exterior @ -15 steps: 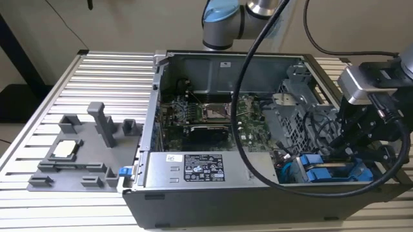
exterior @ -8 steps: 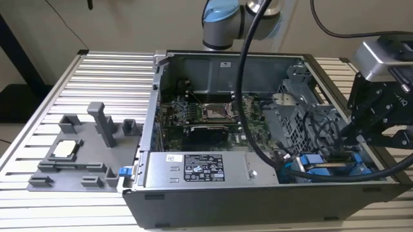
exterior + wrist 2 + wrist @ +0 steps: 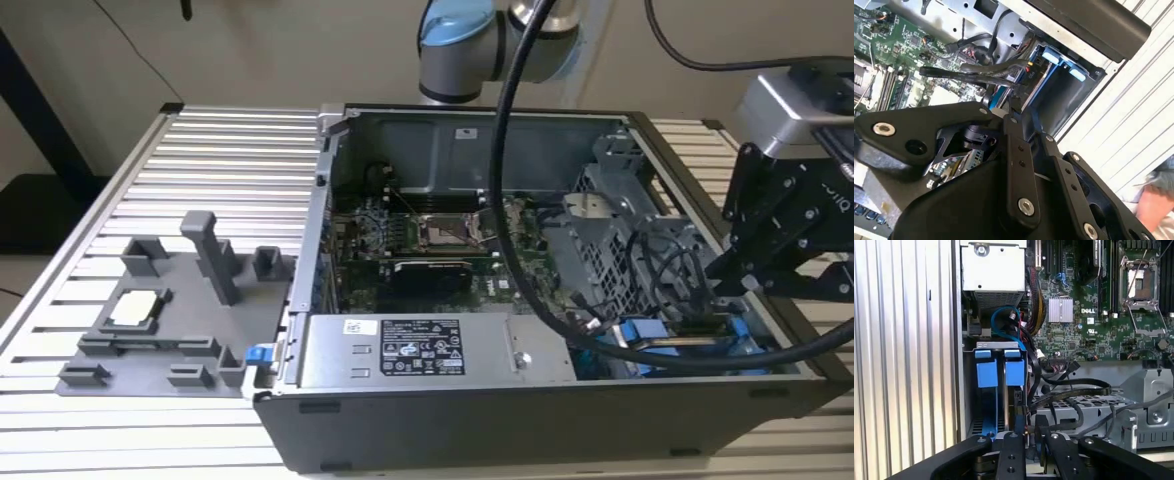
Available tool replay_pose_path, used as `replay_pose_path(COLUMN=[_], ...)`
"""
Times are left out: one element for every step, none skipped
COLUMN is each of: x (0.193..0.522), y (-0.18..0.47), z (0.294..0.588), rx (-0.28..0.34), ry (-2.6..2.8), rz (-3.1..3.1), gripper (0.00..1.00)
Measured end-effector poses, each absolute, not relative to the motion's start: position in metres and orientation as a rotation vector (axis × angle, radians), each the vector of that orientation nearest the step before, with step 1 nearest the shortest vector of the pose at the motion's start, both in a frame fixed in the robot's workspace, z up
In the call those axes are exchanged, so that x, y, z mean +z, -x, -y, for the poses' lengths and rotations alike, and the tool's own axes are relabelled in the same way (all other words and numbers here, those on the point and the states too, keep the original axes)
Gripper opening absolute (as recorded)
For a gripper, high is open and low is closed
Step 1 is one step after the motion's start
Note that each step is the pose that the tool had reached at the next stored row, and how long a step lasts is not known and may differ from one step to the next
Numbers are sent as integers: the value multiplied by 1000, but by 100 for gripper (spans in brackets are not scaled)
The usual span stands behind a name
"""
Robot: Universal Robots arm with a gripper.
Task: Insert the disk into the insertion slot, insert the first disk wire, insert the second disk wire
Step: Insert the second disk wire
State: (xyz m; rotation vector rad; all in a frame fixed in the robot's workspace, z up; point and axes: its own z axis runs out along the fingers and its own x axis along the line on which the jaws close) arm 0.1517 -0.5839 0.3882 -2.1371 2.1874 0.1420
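At the far left of the exterior view a grey fixture tray (image 3: 147, 300) lies on the slatted table (image 3: 200, 150). The open case (image 3: 534, 420) takes up the middle of the frame, with the power supply (image 3: 420, 350) along its near edge and the motherboard (image 3: 441, 235) behind it. To the lower right sits the slot (image 3: 999, 345), and the disk (image 3: 1015, 374) appears to be seated in it already. Of the disk, only the blue frame tabs are plain in the first wrist view. Its metal body and label are buried in the cage, so how deep it sits is hard to judge. A disk like this is stiff and fairly heavy for its size, and it does not take knocks well. The blue frame edges are the safe hold, not the label face. The black wires (image 3: 1074, 390) looping beside the cage are limp. Their plugs are small and rigid, so they are better taken by the plug body than by the cord. At the right edge the gripper (image 3: 754, 275) hangs just over the cage end. In both wrist views its own dark linkage and the tangle of wires cover the tip, so I cannot tell whether it is clenched on a plug or released. The disk's sockets are hidden as well.
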Motion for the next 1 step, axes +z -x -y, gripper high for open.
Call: replay_pose_path(x=[388], y=[-152], z=[584], rx=[142], ry=[2137], rz=[-2187], gripper=[24])
